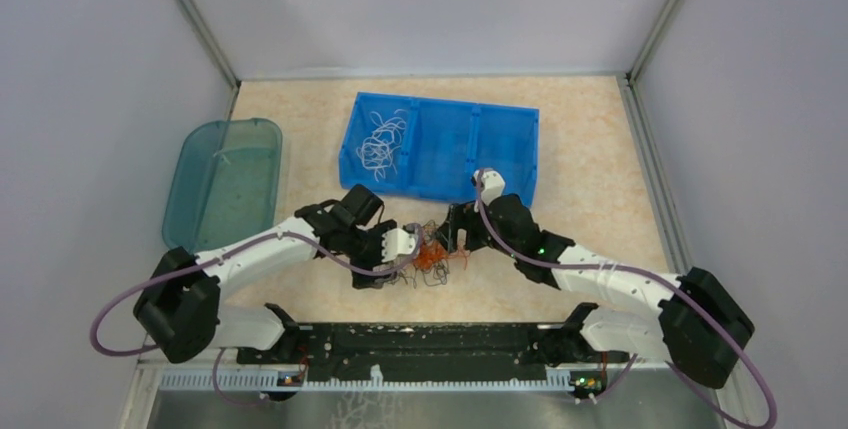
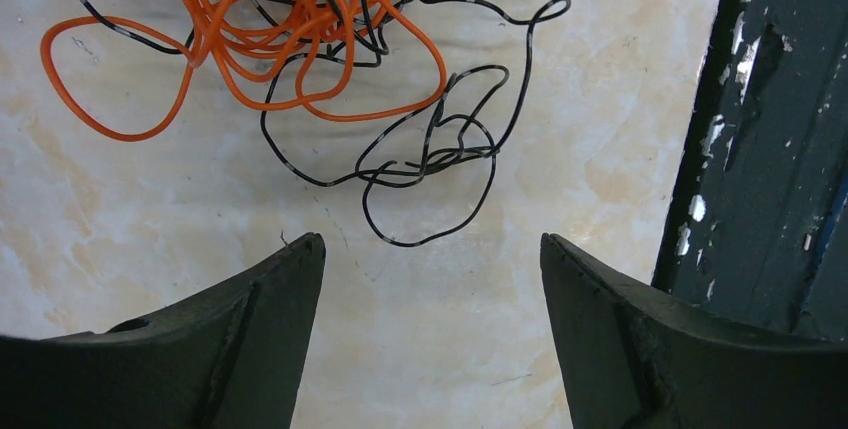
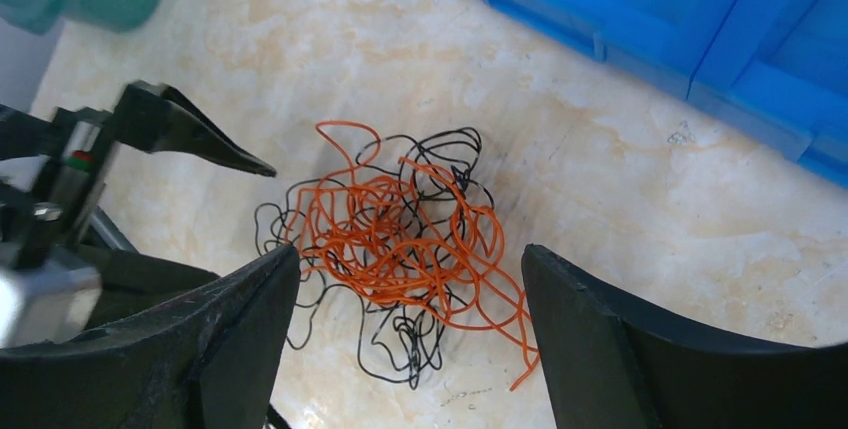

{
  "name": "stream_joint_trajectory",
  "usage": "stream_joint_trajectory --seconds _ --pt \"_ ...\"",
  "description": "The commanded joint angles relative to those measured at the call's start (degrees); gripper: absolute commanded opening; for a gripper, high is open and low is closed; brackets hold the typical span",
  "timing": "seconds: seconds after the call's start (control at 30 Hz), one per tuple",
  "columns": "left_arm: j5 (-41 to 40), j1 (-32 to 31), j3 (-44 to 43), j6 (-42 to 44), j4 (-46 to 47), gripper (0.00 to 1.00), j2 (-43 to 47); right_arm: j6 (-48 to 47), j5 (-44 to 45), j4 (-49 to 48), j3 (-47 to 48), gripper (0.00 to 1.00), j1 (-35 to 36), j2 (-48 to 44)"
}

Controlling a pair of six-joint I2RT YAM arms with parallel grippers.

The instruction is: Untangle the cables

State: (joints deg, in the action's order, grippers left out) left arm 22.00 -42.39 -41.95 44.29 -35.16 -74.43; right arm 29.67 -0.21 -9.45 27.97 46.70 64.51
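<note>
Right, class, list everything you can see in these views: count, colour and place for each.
table: one, beige marbled, whole floor of the scene
blue bin: one, blue, compartmented, far centre
tub: one, translucent teal, left edge
white cables: a loose bunch, white, bin's left compartment
orange cables: many strands, orange, tangled heap, near centre
black cables: many strands, black, same heap, some trailing out
left gripper: one, black, open, beside heap
right gripper: one, black, open, over heap
</note>
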Motion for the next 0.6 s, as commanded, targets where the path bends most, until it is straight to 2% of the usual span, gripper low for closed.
stream_joint_trajectory --seconds 0.0,0.07,0.27,0.37,0.47,0.57 --pt "-1.09 -0.24 -1.12 -6.75 2.59 0.85 -1.39 0.89 1.86 -3.02 -1.13 0.82 -0.20 -5.11" --pt "-2.21 0.36 -1.45 -9.26 3.20 0.85 -2.59 0.99 2.04 -2.94 -1.80 0.82 -0.18 -6.74" --pt "3.31 4.74 -3.25 -12.87 2.48 0.84 -5.53 1.04 4.36 -2.29 -3.50 0.82 -0.20 -10.94" --pt "4.49 6.34 -3.90 -13.47 2.82 0.80 -6.50 0.76 6.03 -1.56 -3.67 0.80 -0.19 -12.57" --pt "6.92 7.71 -5.18 -13.29 2.29 0.69 -9.08 0.65 7.07 -1.45 -3.66 0.80 -0.20 -13.73" --pt "7.93 7.76 -6.07 -12.98 1.61 0.66 -11.51 0.61 7.62 -1.24 -3.69 0.79 -0.16 -14.16"
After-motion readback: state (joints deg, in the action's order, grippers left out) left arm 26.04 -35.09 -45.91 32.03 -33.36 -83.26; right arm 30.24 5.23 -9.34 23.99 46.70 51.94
